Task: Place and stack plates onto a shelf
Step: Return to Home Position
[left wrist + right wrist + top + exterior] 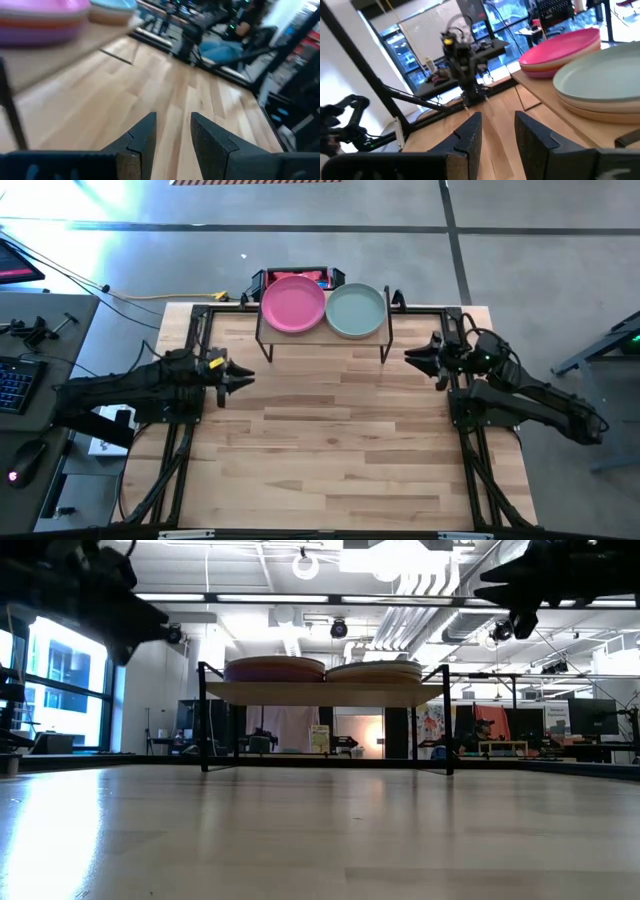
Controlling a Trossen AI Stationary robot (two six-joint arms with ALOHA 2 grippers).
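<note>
Left pincer (249, 377) clear of shelf (320, 693) edge

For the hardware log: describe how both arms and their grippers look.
Both the left arm and right arm are black and jointed. The left carries a yellow mark by its wrist, the right a green light. The left gripper and right gripper each have two dark wedge-shaped fingers.

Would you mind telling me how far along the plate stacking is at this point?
Done, it seems: two stacks sit on the shelf, a pink plate topping one, a teal plate the other, and no plate lies on the tabletop. In hand: nothing; the left gripper and right gripper hang open and empty at the table's sides. Left: apparently only parking the arms.
</note>
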